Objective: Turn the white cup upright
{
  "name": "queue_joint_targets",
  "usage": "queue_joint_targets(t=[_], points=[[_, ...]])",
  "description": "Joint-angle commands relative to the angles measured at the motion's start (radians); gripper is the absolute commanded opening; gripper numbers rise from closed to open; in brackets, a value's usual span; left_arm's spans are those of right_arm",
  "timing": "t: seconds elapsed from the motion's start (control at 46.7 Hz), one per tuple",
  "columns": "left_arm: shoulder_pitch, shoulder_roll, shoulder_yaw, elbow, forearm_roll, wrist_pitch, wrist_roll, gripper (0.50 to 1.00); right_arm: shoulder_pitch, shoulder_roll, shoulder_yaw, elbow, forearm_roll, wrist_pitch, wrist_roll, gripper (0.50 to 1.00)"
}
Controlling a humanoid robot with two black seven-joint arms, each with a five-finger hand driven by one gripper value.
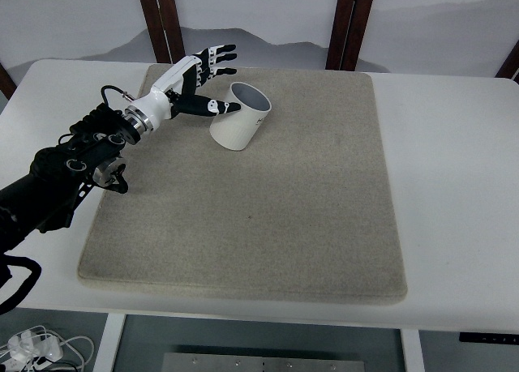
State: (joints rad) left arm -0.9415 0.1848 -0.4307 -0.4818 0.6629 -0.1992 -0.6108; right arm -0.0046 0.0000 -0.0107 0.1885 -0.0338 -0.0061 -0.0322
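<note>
The white cup (pixel 242 115) sat on the beige mat (pixel 268 218) toward its far left part, tilted, with its open mouth turned up and away to the right and its base low on the near left. The mat covered most of the white bench (pixel 454 186).

The left arm (pixel 65 173) came in from the picture's left edge and reached across the mat's far left corner. The left hand (pixel 190 80) lay just left of the cup. Its fingers (pixel 217 57) were spread wide and pointed toward the right, beyond the cup's far side and apart from it, gripping nothing. The thumb (pixel 212 107) stretched out low toward the cup, its tip touching or nearly touching the cup's left wall just below the rim; contact could not be told for sure. The cup lay between the thumb and the spread fingers only at its far left edge, most of its body being right of the hand.
</note>
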Motion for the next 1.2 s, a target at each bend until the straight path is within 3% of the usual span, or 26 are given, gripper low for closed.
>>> queue_joint_targets(t=[0.0, 0.75, 1.179], points=[[0.000, 0.004, -0.008, -0.007, 0.000, 0.000, 0.000, 0.996, 0.000, 0.000, 0.000, -0.001, 0.000, 0.000, 0.000, 0.952], [-0.062, 0.096, -0.141, -0.066, -0.048, -0.029, 0.000, 0.999, 0.000, 0.000, 0.000, 0.000, 0.000, 0.000, 0.000, 0.952], [-0.141, 0.091, -0.129, 0.078, -0.370, -0.052, 0.000, 0.999, 0.000, 0.000, 0.000, 0.000, 0.000, 0.000, 0.000, 0.952]])
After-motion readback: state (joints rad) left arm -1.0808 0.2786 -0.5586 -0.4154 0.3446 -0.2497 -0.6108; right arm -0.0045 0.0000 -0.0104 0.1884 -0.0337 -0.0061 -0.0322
